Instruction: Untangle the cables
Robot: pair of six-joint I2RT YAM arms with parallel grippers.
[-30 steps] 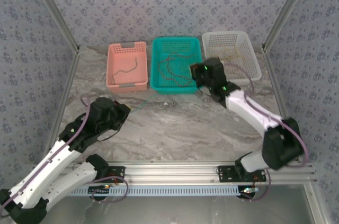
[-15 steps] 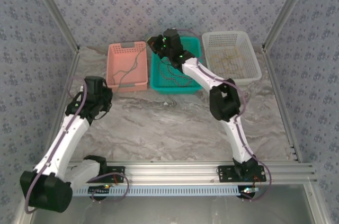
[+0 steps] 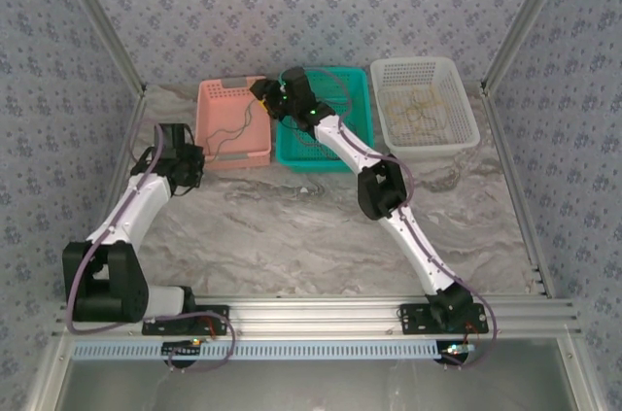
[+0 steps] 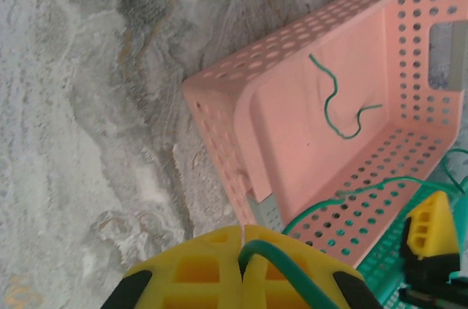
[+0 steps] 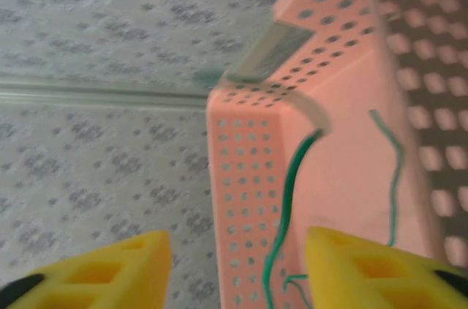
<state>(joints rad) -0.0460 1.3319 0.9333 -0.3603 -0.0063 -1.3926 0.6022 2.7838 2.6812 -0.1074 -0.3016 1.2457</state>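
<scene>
The left gripper (image 4: 243, 245), at 9 o'clock on the marble table (image 3: 321, 226), has its yellow fingers pressed together on a green cable (image 5: 291, 181), which runs over the wall of the pink basket (image 4: 219, 126) at 11 o'clock. The right gripper (image 5: 235, 242) hangs over that basket's far rim with its fingers spread wide, the cable passing between them. A second green cable (image 4: 344, 134) lies loose on the pink floor. More cables (image 3: 321, 119) sit in the teal basket (image 3: 292, 154) at 12 o'clock.

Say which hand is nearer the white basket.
Right. The right hand is above the pink basket's right rim, with the teal basket between it and the white basket. The left hand, pinching a green cable, is left of the pink basket.
</scene>
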